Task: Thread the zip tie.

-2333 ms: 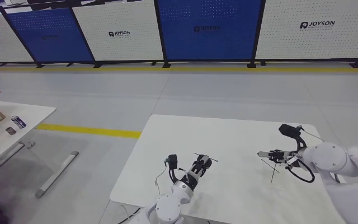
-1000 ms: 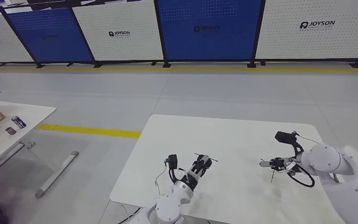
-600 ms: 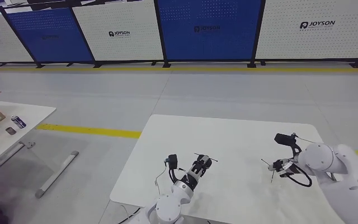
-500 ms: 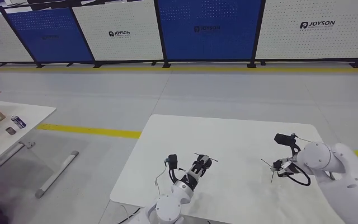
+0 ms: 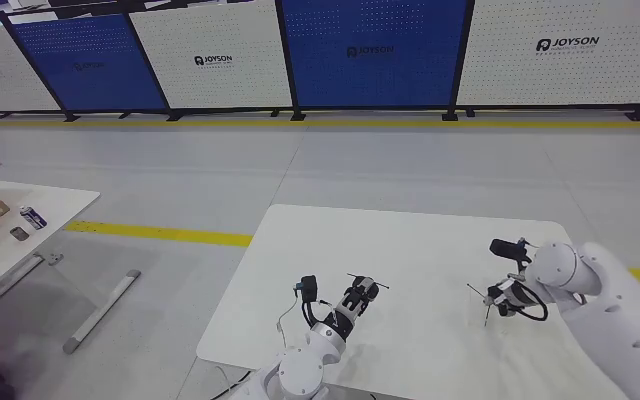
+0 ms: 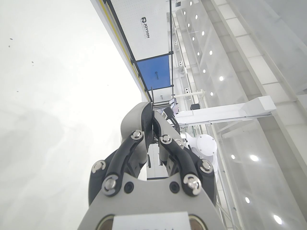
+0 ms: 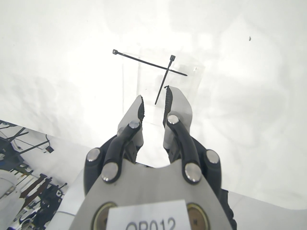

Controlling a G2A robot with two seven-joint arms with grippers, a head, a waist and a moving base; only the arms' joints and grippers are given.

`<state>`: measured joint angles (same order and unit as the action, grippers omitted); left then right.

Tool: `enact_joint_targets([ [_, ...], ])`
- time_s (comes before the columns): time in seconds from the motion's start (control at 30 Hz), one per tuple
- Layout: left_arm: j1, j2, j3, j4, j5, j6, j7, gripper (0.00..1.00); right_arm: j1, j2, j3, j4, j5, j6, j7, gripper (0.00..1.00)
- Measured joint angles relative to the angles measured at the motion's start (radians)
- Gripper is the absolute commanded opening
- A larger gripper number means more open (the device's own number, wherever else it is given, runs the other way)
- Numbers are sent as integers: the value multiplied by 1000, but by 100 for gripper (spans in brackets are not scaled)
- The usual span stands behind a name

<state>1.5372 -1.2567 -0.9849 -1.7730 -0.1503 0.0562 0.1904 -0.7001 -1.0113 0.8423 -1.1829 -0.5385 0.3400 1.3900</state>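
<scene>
My left gripper (image 6: 151, 108) had its jaws pinched on one zip tie (image 6: 151, 93), which poked out past their tips. My right gripper (image 7: 154, 94) hung with jaws apart, two loose ties (image 7: 144, 62) lying crossed just ahead of them on a clear block (image 7: 191, 80). I judged this the pickup step: the next move was to close on the nearer tail. The white bench (image 7: 60, 37) sat below the jaws, and pegboard panels (image 5: 375, 50) stood far beyond.

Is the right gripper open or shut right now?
Open. The right gripper holds nothing: its fingers stand apart, with the white table showing between them.
</scene>
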Motion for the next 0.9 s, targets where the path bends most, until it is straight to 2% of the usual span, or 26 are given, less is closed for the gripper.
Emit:
enact_joint_targets([
  [0.53,0,0,0,0,0,0,0,0,92,-95,-82,173,-40,0,0,28],
  [0.67,0,0,0,0,0,0,0,0,102,-110,-91,206,-46,0,0,29],
  [0.9,0,0,0,0,0,0,0,0,113,-131,-102,253,-51,0,0,24],
])
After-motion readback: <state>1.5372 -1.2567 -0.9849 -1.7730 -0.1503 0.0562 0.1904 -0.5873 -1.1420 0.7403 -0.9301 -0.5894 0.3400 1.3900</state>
